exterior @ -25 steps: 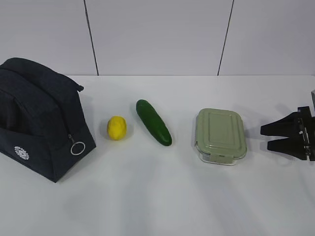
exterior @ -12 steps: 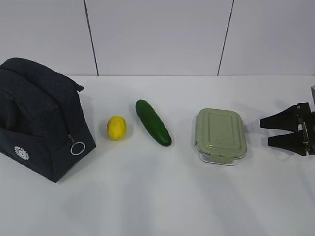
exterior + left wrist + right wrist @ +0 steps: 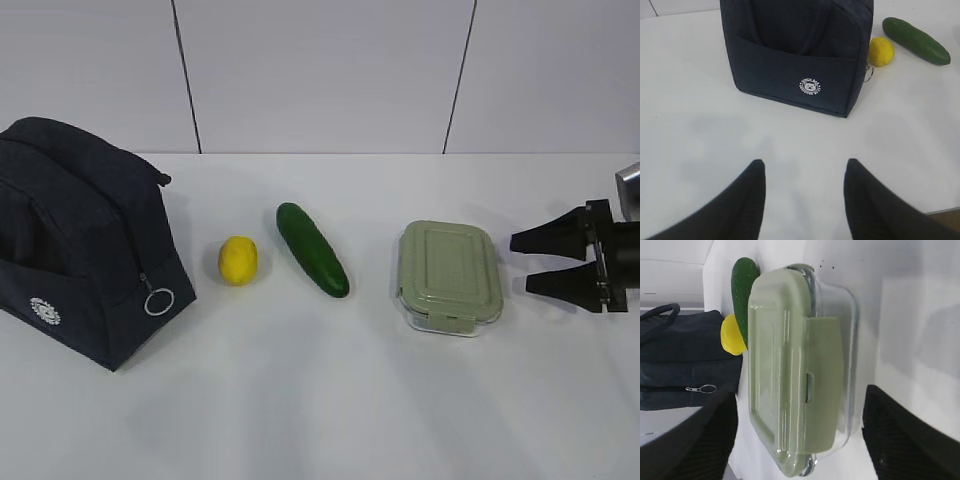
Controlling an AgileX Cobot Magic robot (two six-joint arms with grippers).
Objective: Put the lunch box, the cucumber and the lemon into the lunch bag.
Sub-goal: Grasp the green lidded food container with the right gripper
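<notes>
Exterior view: lunch bag (image 3: pixel 85 240) far left on table (image 3: pixel 320 400), then lemon (image 3: pixel 238 260), cucumber (image 3: pixel 312 249), lunch box (image 3: pixel 446 275) — none gripped. Right gripper (image 3: pixel 520 262) just right of box, fingers wide apart. Left gripper (image 3: pixel 802 200) spread, empty.

One lunch bag (image 3: pixel 85 240), one lemon (image 3: pixel 238 260), one cucumber (image 3: pixel 312 249) and one lunch box (image 3: pixel 446 275) sit on the surface (image 3: pixel 320 400); the bag's handles, seemingly two, are hard to count.

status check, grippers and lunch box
Right gripper open, empty, beside lunch box. Left gripper open, empty, facing bag. Nothing between right gripper and box.
</notes>
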